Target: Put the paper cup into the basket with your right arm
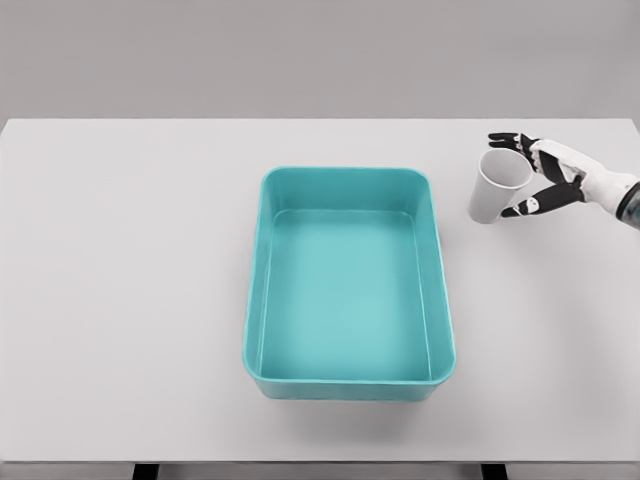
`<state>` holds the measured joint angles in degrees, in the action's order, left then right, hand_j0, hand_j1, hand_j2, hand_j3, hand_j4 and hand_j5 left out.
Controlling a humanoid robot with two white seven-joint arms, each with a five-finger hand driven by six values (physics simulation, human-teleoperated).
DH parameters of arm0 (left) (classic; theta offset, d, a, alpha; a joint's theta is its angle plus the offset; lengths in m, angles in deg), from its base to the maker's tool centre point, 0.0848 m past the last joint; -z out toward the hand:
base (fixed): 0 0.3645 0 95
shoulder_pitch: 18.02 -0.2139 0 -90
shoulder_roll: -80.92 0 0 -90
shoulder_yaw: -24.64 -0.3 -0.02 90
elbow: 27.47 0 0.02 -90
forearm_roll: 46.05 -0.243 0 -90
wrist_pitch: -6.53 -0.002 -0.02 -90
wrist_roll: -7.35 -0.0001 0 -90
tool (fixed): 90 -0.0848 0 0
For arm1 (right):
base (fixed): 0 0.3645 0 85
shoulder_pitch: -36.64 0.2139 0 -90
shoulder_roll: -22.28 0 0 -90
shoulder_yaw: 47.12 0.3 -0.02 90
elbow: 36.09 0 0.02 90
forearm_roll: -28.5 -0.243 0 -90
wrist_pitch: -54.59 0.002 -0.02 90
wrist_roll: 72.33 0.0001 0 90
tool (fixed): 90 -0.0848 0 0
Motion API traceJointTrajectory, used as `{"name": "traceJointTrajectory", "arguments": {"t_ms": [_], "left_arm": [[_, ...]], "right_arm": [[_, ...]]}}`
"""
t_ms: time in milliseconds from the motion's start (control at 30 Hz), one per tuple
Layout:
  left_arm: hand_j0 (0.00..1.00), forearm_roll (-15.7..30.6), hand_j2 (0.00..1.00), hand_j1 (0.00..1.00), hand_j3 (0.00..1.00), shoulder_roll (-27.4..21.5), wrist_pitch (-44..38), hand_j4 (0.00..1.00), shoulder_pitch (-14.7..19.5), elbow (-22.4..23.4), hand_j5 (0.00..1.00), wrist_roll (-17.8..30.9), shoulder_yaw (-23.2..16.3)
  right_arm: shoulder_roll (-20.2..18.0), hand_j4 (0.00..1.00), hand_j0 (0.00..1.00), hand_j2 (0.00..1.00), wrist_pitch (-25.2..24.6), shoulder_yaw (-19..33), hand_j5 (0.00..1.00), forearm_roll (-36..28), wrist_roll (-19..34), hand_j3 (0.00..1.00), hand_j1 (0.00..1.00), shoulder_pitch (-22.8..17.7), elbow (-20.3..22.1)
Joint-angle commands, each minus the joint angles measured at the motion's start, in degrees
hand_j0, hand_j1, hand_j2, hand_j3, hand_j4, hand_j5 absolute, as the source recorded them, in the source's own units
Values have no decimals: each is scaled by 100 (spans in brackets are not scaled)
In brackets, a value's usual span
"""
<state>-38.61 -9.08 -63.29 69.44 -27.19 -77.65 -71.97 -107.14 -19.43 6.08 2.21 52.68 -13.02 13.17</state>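
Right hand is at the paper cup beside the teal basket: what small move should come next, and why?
Probably move the open hand a little further left around the paper cup and close the fingers on it. The right hand is open at the right side of the cup, which stands on the table, and the basket lies empty to its left.

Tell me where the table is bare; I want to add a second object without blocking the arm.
The white table is bare left of the teal rectangular plastic basket, and along the strips behind and in front of it. The basket holds nothing. The crowded spot is right of the basket's far corner, where the open right hand reaches around the standing white paper cup.
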Motion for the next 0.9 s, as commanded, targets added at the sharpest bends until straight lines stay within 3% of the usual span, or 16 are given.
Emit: {"name": "traceJointTrajectory", "arguments": {"t_ms": [0,600,867], "left_arm": [[100,3,100,100,100,0,-5,100,9,-2,100,1,2],[100,3,100,100,100,0,3,100,0,-2,100,1,2],[100,3,100,100,100,0,-5,100,0,-2,100,1,2]], "right_arm": [[-4,100,100,100,-16,6,100,-34,-1,100,100,0,75],[22,99,99,99,1,-82,99,-34,-1,99,99,0,189],[22,90,90,90,19,-82,90,-34,-1,90,90,0,198]]}}
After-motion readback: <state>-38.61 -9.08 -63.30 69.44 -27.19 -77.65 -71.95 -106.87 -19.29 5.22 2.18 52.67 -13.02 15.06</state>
